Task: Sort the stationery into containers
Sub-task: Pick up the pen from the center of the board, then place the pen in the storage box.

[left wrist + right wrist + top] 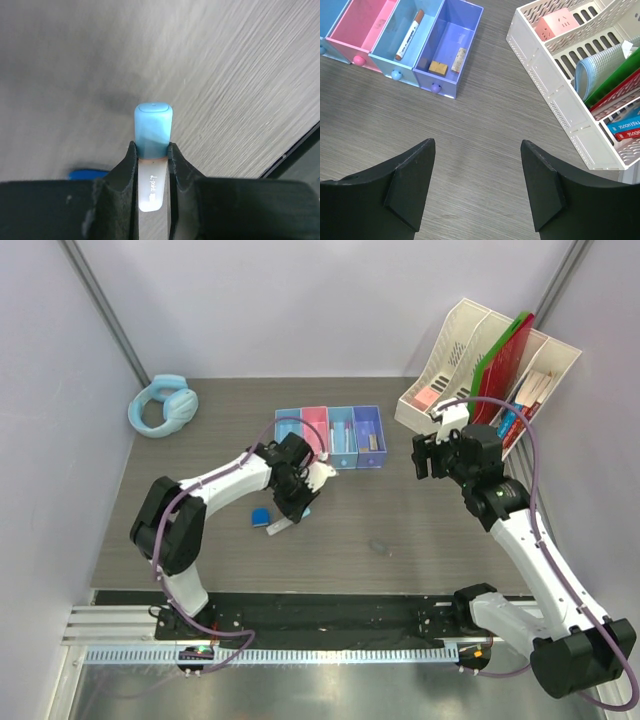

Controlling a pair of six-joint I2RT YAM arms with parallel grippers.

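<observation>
Black fingers (125, 172) of the left hand (152, 147) fill the bottom of its wrist view. They are pressed tight on both sides of the white tube (154, 125), whose capped end sticks out past the tips, above the grey wood-grain counter (240, 75). A blue block (87, 174) peeks out beside the left finger. From above it lies on the counter just left of that hand, which sits close in front of the containers (330, 436).

The containers stand in a row: blue bin (288, 430), pink bin (367, 22), second blue bin (427, 30), purple bin (467, 37). A white pen (409, 36) with a brownish-red cap lies lengthwise in the second blue bin. The purple bin holds a gold clip (438, 67) and, just beside it, a short pale stick (458, 59) with a brown end.

The right hand (477, 145) hangs over bare counter between the purple bin and the cream organiser (547, 95), its fingers spread wide apart and gripping nothing
</observation>
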